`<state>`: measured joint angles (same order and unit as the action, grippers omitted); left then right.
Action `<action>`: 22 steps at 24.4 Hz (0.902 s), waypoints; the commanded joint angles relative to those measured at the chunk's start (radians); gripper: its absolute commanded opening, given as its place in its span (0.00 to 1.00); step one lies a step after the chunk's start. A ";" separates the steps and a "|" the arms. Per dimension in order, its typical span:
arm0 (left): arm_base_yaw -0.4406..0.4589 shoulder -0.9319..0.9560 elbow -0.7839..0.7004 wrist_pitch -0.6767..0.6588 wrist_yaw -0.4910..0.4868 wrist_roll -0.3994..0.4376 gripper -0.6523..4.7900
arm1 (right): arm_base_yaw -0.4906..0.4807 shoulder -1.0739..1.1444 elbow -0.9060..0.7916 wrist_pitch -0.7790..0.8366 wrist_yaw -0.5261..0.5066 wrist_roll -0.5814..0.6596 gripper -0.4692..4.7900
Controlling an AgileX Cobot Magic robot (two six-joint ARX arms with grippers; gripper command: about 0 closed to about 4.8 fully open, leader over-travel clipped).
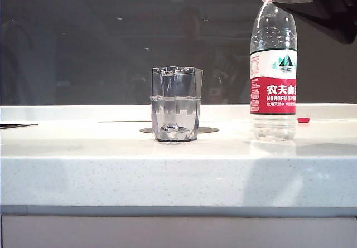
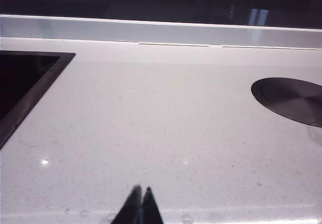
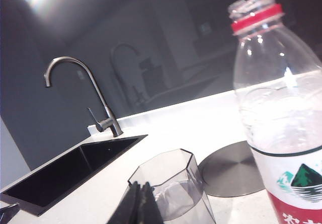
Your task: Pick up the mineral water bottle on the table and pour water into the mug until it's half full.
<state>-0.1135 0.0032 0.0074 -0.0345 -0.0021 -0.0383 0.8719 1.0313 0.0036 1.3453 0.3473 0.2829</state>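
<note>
White speckled stone makes up the table (image 1: pixel 111 170), whose thick front edge is nearest in the exterior view. On it, toward the middle, the mug (image 1: pixel 176 104) stands upright: a grey-tinted faceted glass tumbler, water reaching about half its height. It rests just in front of a flat round metal disc (image 1: pixel 207 130) set into the surface.

Toward the right end, well apart from the mug, the mineral water bottle (image 1: pixel 273 64) stands upright, capless, its red neck ring showing above the red-and-white label. A small red cap (image 1: pixel 303 120) lies just beyond it, near the rear raised edge.

Beside the bottle's neck, a dark part of the right arm (image 1: pixel 323 5) slants in from the upper right corner of that view. The right gripper (image 3: pixel 140 204) hangs tilted, jaws clenched together on nothing, with the bottle close beside it and free of its grip.

The left gripper (image 2: pixel 140 206) hovers low over a bare stretch of the surface, its fingertips likewise pressed together and empty, between a black sunken sink (image 2: pixel 22 83) and the disc.

Farthest back, a curved metal faucet (image 3: pixel 83 90) rises behind the sink against a dark wall.
</note>
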 commanded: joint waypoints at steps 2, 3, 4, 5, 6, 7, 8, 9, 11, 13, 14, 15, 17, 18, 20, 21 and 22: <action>0.002 0.001 0.003 0.013 0.003 0.002 0.11 | 0.000 -0.001 -0.003 0.005 -0.018 -0.003 0.09; 0.002 0.000 0.003 0.013 0.003 0.002 0.11 | 0.000 -0.001 -0.003 -0.008 -0.016 -0.003 0.09; 0.001 0.001 0.003 0.013 0.003 0.002 0.11 | 0.000 -0.001 -0.003 -0.017 -0.016 -0.003 0.09; 0.002 0.001 0.003 0.013 0.003 0.002 0.11 | 0.000 -0.001 -0.003 -0.025 -0.015 -0.003 0.09; 0.001 0.001 0.003 0.013 0.003 0.002 0.11 | 0.000 -0.001 -0.003 -0.034 -0.015 -0.003 0.09; 0.001 0.001 0.003 0.013 0.003 0.002 0.11 | 0.000 -0.001 -0.003 -0.044 -0.015 -0.003 0.09; 0.001 0.000 0.003 0.013 0.003 0.002 0.11 | 0.000 -0.001 -0.003 -0.067 -0.015 -0.003 0.09; 0.001 0.001 0.003 0.013 0.003 0.002 0.11 | 0.000 -0.001 -0.003 -0.089 -0.013 -0.003 0.09; 0.001 0.001 0.003 0.013 0.003 0.002 0.11 | -0.001 -0.001 -0.003 -0.137 -0.006 -0.084 0.09; 0.001 0.001 0.003 0.013 0.003 0.002 0.11 | -0.002 -0.001 -0.003 -0.203 -0.006 -0.201 0.09; 0.001 0.001 0.003 0.013 0.003 0.002 0.11 | 0.000 -0.003 -0.003 -0.257 -0.007 -0.213 0.09; 0.001 0.001 0.003 0.013 0.002 0.002 0.11 | -0.003 -0.011 -0.003 -0.296 -0.002 -0.213 0.09; 0.001 0.001 0.003 0.013 0.003 0.002 0.11 | -0.040 -0.037 -0.003 -0.369 0.021 -0.212 0.09; 0.001 0.001 0.003 0.013 0.003 0.002 0.11 | -0.074 -0.061 -0.003 -0.404 0.014 -0.212 0.09; 0.001 0.001 0.003 0.013 0.002 0.002 0.11 | -0.145 -0.107 -0.003 -0.466 -0.059 -0.201 0.09; 0.001 0.001 0.003 0.013 0.002 0.002 0.11 | -0.177 -0.128 -0.003 -0.481 -0.084 -0.201 0.09; 0.001 0.001 0.003 0.013 0.003 0.002 0.11 | -0.217 -0.163 -0.003 -0.500 -0.115 -0.200 0.09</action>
<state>-0.1139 0.0032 0.0074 -0.0345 -0.0025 -0.0383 0.6876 0.9035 0.0044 0.8726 0.3035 0.0788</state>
